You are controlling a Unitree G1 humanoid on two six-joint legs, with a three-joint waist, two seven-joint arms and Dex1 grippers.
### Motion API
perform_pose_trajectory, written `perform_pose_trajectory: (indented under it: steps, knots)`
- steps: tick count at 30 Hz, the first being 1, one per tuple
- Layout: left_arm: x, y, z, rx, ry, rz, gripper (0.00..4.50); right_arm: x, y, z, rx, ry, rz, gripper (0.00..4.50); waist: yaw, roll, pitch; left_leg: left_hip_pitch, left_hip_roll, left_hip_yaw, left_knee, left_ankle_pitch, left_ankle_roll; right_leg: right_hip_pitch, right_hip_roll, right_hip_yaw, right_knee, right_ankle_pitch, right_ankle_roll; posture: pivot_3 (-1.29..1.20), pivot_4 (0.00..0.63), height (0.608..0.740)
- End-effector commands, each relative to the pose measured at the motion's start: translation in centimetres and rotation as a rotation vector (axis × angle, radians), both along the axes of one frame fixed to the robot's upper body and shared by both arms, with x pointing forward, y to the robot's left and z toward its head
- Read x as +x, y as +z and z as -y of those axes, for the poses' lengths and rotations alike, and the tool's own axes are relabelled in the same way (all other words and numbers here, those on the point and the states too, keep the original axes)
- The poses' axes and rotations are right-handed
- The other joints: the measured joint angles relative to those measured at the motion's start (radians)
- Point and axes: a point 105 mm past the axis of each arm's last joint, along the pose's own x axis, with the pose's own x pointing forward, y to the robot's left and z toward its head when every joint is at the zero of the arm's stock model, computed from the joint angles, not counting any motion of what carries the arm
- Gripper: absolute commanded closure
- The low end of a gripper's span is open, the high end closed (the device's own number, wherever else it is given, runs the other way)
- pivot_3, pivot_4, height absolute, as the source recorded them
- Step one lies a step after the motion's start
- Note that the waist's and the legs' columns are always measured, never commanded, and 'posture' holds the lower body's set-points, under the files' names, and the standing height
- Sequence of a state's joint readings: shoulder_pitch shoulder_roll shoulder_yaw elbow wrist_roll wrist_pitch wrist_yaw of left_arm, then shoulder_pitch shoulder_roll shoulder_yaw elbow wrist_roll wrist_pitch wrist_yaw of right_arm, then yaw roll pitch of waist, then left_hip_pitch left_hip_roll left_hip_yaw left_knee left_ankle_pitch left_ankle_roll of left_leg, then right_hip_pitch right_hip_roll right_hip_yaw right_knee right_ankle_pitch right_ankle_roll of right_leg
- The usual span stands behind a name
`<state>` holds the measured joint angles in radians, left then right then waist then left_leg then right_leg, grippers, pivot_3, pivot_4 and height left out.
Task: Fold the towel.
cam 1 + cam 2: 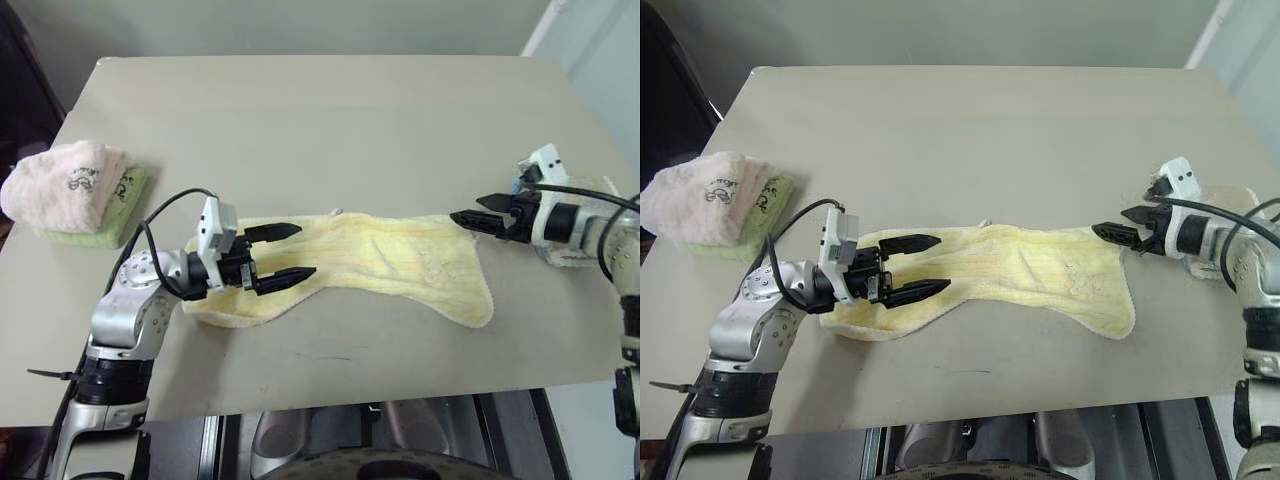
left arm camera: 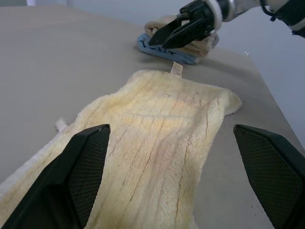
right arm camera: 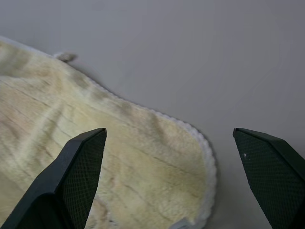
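The pale yellow towel [image 1: 385, 258] lies spread out as a long strip across the front half of the table, slightly rumpled, with its small white tag [image 2: 177, 68] at the right end. My left gripper [image 1: 305, 250] is open, level and pointing right, with its fingers straddling the towel's left end. My right gripper [image 1: 465, 209] is open and angled down toward the towel's far right corner, its tips just off the edge. In the right wrist view that rounded corner [image 3: 190, 157] lies between the two fingers. Neither gripper holds anything.
A folded pink towel [image 1: 65, 180] rests on a green one [image 1: 125, 215] at the table's left edge. A beige towel on a blue one [image 2: 190, 51] sits by the right edge, behind my right gripper. The table's front edge [image 1: 350, 400] runs close below the towel.
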<state>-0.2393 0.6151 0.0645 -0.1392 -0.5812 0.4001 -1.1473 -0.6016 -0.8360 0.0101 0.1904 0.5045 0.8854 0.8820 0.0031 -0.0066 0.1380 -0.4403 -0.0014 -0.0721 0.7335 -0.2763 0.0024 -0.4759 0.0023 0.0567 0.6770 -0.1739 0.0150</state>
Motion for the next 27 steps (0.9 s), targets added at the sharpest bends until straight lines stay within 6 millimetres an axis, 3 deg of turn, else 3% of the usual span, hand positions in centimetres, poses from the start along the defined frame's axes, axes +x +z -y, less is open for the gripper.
perform_pose_trajectory:
  steps: [1,7,15,23,27]
  knots:
    - [-0.4,0.9,0.6,-0.008,-0.015,0.039,0.02,1.0,0.4,0.6,0.007,0.019,0.006,0.0,0.002,0.001,0.0,0.0,0.0,0.0,0.0,0.0,0.0,0.0,0.0,0.0,0.0,0.0,0.0,0.0,0.15,0.703]
    - [-0.6,1.0,0.8,-0.008,-0.013,0.041,0.02,2.6,-0.8,1.5,-0.031,0.02,-0.013,0.0,0.001,0.001,0.0,0.0,0.001,0.0,0.0,0.0,0.0,-0.001,0.0,0.0,0.001,0.001,-0.001,0.0,0.15,0.703]
    - [-0.9,1.1,0.8,-0.006,-0.001,0.046,0.02,2.3,-2.1,0.4,-0.036,0.149,-0.052,0.0,-0.001,0.002,0.0,0.0,0.001,0.001,0.0,0.0,0.0,-0.001,0.0,0.0,0.001,0.002,-0.003,0.0,0.15,0.703]
    - [-1.3,1.0,0.5,0.003,0.015,0.041,0.02,2.8,-2.8,0.1,-0.037,0.153,-0.064,0.0,-0.003,0.002,0.0,0.003,0.002,0.001,0.0,0.001,0.0,0.0,0.0,-0.001,0.002,0.003,-0.005,0.0,0.15,0.703]
    - [-1.2,1.0,0.1,0.001,0.028,0.039,0.02,3.2,-3.0,-0.4,0.044,0.132,-0.133,0.0,-0.01,0.002,0.0,0.005,0.002,0.001,0.0,0.001,-0.001,0.001,0.0,-0.001,0.003,0.005,-0.008,0.0,0.15,0.703]
